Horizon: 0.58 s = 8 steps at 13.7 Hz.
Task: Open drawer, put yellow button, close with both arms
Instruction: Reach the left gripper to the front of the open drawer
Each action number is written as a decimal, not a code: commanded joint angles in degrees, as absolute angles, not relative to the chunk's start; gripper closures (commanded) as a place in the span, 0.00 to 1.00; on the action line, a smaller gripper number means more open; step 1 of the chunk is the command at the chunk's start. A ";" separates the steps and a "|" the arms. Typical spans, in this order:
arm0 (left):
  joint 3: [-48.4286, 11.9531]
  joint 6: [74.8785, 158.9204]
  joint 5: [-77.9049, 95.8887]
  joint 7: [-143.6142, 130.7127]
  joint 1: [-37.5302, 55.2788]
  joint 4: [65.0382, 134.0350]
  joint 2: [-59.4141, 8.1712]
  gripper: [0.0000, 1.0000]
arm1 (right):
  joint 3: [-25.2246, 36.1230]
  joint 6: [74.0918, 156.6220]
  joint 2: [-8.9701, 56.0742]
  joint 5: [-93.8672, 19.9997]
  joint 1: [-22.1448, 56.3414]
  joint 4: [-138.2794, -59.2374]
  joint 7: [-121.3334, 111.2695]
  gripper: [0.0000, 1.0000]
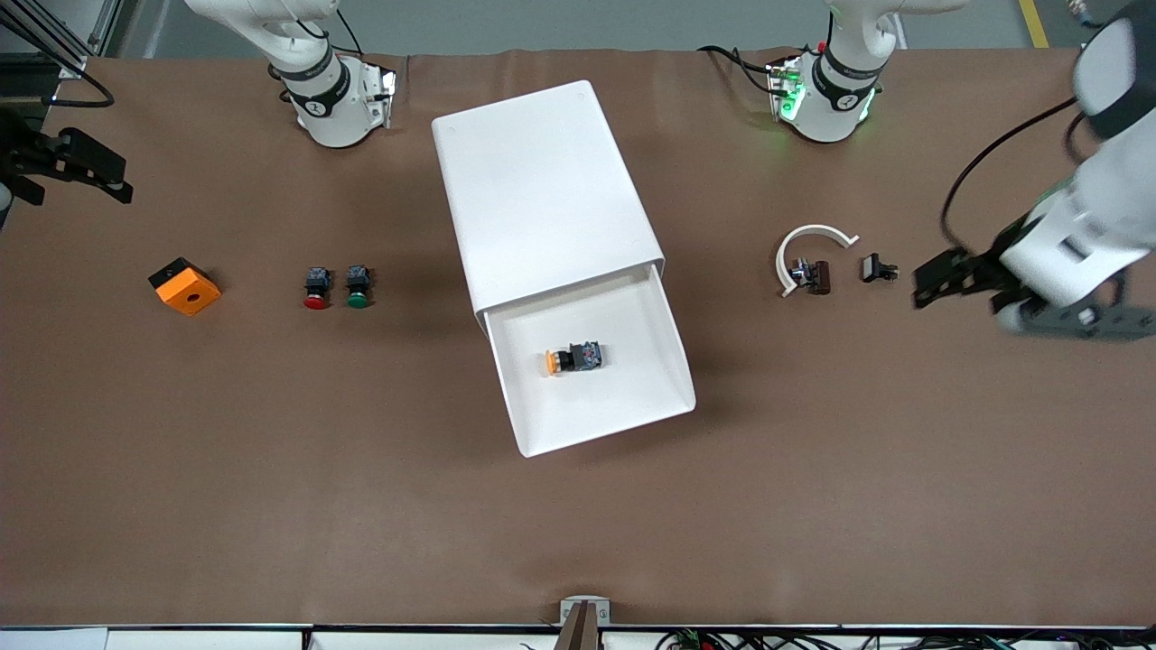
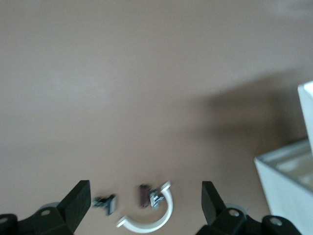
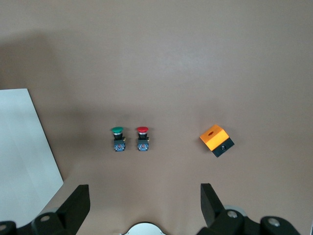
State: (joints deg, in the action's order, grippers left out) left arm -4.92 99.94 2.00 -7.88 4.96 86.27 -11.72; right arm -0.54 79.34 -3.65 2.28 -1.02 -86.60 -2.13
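White cabinet [image 1: 542, 194] at the middle of the table, its drawer [image 1: 673, 357] pulled out toward the front camera and standing open. The yellow button [image 1: 574, 358] lies on its side on the drawer floor, near the middle, its yellow cap pointing to 9 o'clock in the front view. Left gripper [image 1: 939, 278] is up in the air over the table at the left arm's end, at about 3 o'clock from the drawer; its fingers [image 2: 78, 198] are spread wide with nothing between them. A white curved clip [image 1: 806, 248], a dark brown part [image 1: 817, 276] and a small black part [image 1: 876, 268] lie near it on the table. Right gripper [image 1: 86, 167] is over the table edge at the right arm's end, at about 10 o'clock from the drawer, fingers [image 3: 78, 203] likewise spread wide and empty. A red button [image 1: 316, 287], a green button [image 1: 358, 285] and an orange block [image 1: 184, 285] lie toward that end.
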 commanded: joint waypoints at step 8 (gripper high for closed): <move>-4.92 125.66 2.46 -33.73 13.61 81.31 -28.90 0.00 | 0.26 75.76 -4.66 -1.12 -1.14 -84.82 -2.99 0.00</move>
State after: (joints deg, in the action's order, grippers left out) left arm -5.09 123.03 2.01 -30.04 12.29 84.29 -25.57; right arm -0.21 76.48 -4.11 1.79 -0.99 -85.42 -2.56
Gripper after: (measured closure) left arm 0.000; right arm 0.000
